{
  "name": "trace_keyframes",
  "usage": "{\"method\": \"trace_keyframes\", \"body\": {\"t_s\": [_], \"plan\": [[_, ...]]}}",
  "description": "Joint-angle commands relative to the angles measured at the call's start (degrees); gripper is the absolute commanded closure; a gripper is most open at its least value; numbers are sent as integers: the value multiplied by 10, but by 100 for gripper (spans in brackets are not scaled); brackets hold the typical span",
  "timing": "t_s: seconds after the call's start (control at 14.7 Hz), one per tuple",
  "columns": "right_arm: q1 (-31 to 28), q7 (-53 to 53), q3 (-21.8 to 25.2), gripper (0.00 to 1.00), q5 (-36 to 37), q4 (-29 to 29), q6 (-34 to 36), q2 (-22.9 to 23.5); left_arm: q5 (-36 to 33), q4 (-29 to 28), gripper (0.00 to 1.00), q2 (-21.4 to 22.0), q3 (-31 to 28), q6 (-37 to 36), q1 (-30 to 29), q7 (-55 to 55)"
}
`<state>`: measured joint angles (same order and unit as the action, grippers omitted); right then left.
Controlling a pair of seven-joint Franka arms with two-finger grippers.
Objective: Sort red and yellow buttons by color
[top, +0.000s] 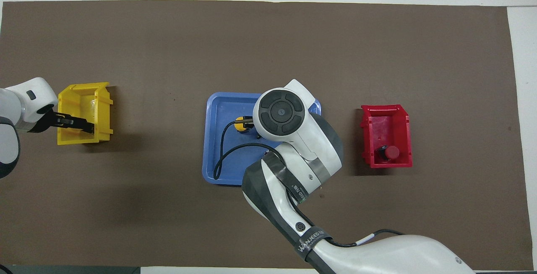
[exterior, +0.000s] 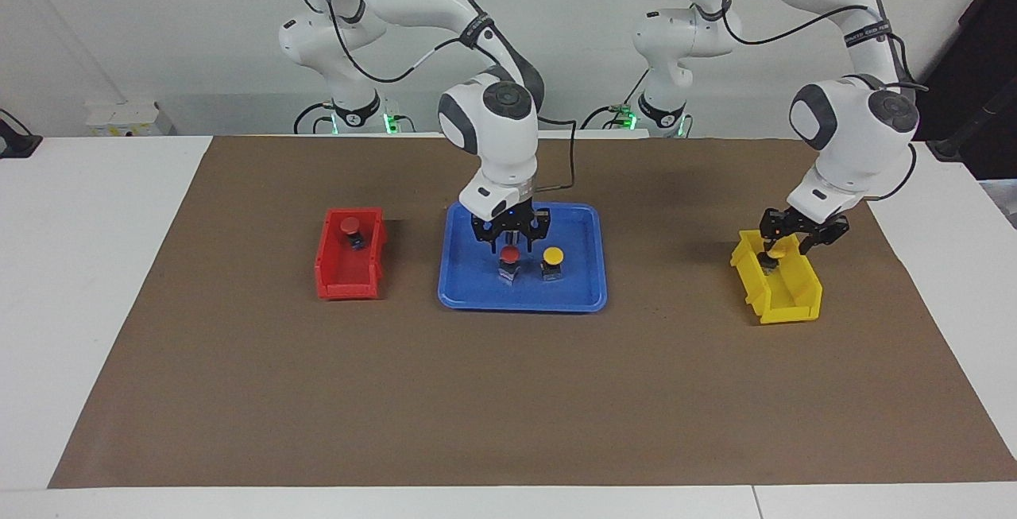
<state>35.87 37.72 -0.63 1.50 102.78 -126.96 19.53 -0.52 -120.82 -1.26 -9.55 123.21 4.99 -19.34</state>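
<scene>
My right gripper [exterior: 511,238] is open and low in the blue tray [exterior: 477,296], its fingers standing on either side of a red button [exterior: 509,253], just above its cap. A yellow button [exterior: 553,253] stands beside it in the tray and shows partly in the overhead view [top: 240,119]. Another red button [exterior: 350,224] lies in the red bin [exterior: 349,280]. My left gripper [exterior: 783,242] is opening around a yellow button [exterior: 783,248] and lets it go over the yellow bin [exterior: 786,304].
The red bin [top: 386,116] is toward the right arm's end of the brown mat and the yellow bin [top: 82,93] toward the left arm's end. The right arm hides much of the blue tray [top: 216,139] from above.
</scene>
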Motion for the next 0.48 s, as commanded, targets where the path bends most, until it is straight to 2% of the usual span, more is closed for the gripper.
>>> {"method": "trace_keyframes", "body": {"t_s": [0.0, 0.07, 0.41], "plan": [[3, 10, 2, 32, 9, 34, -30, -13, 7, 79, 0, 5, 5, -96, 4, -4], [3, 10, 2, 33, 9, 34, -31, -13, 7, 93, 0, 8, 9, -111, 6, 10], [0, 9, 2, 39, 10, 49, -61, -12, 7, 110, 0, 5, 12, -111, 140, 216]]}}
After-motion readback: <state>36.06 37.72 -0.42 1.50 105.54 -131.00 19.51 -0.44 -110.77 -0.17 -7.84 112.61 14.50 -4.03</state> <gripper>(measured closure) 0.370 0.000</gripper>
